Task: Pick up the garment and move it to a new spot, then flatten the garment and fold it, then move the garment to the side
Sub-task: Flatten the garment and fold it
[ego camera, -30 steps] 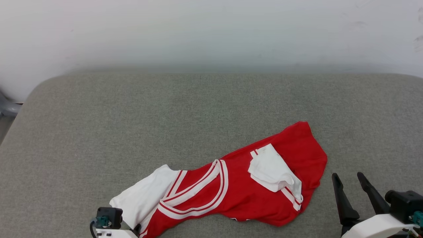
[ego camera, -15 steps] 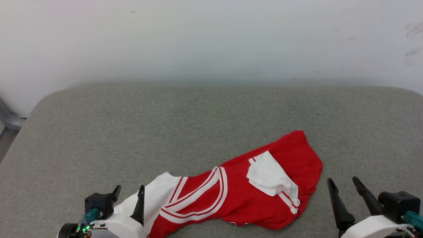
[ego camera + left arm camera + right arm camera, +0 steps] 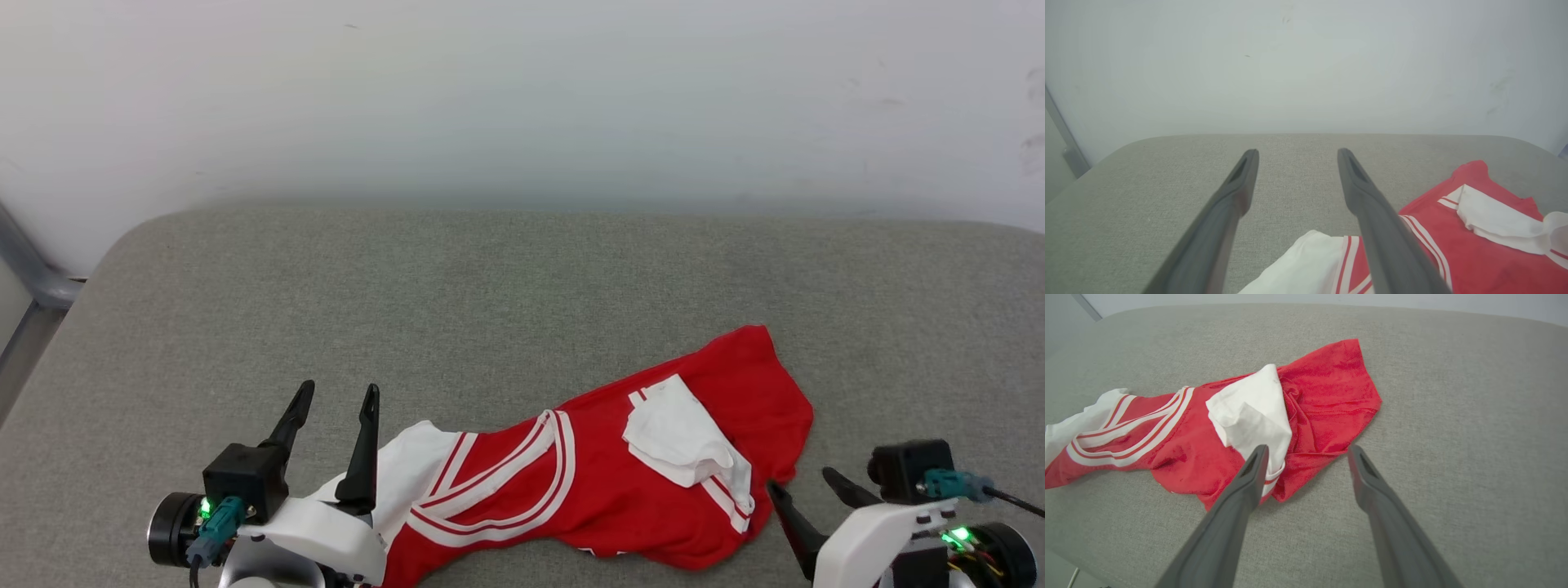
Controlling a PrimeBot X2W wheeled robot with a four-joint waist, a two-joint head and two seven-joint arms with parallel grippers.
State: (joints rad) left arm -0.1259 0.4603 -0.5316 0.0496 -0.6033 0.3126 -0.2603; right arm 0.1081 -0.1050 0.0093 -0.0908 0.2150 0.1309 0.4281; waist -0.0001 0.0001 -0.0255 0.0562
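A: Head view?
B: Garment (image 3: 620,490) lies crumpled on the grey tabletop (image 3: 490,286), near the front edge, right of centre, with one white sleeve (image 3: 673,433) folded on top. Left pincer (image 3: 340,386) is spread, just beside the garment's left end. Right pincer (image 3: 798,478) is spread, just off its right edge.
A: Left wrist?
B: Left pincer (image 3: 1297,152) fingers are wide apart over bare tabletop (image 3: 1147,204). Garment (image 3: 1474,265) sits lower right. Can't tell if they touch.
A: Right wrist?
B: Right pincer (image 3: 1308,448) is spread. One fingertip is at the white sleeve (image 3: 1249,412), the other over tabletop beside the red hem.
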